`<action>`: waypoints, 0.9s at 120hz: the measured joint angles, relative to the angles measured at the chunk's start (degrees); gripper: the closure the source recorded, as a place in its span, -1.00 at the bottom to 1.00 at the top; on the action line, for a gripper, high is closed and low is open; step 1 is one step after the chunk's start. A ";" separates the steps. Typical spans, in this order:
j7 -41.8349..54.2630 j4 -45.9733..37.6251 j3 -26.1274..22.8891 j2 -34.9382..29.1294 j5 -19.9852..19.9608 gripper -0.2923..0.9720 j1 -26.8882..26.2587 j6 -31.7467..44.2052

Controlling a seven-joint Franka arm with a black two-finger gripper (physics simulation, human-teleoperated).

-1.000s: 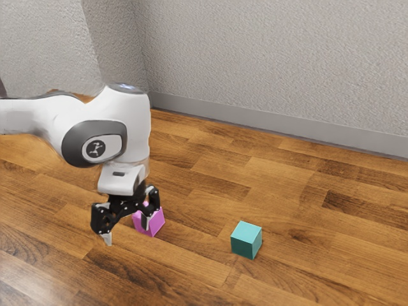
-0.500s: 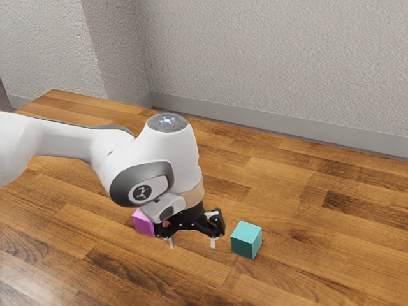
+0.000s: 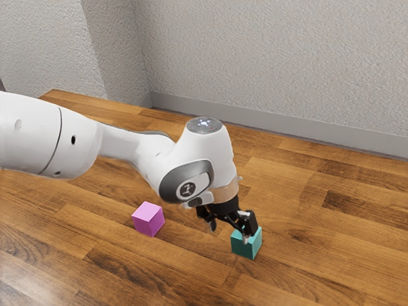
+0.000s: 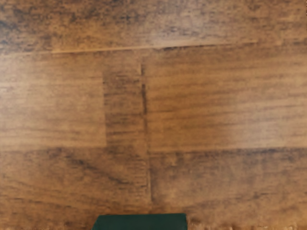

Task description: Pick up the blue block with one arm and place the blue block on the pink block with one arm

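Hovering just to the left of the blue block [image 3: 248, 246], fingers spread, nothing gripped: hand [image 3: 242, 228]; block rests on the floor [image 3: 319, 210], well out from its wall edge, pink block [image 3: 148, 218] standing apart.

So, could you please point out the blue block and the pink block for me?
blue block [image 3: 243, 247], exterior view, on its front side face.
pink block [image 3: 148, 210], exterior view, on its top face.
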 joint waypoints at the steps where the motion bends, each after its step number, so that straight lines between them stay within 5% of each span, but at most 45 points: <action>1: 0.23 0.23 0.01 0.14 0.01 -0.54 -0.01 -0.11; 32: 5.00 2.71 -0.06 3.93 0.20 -0.54 -0.14 5.21; 108: -0.15 7.72 1.71 8.61 -0.48 -0.54 -0.16 2.76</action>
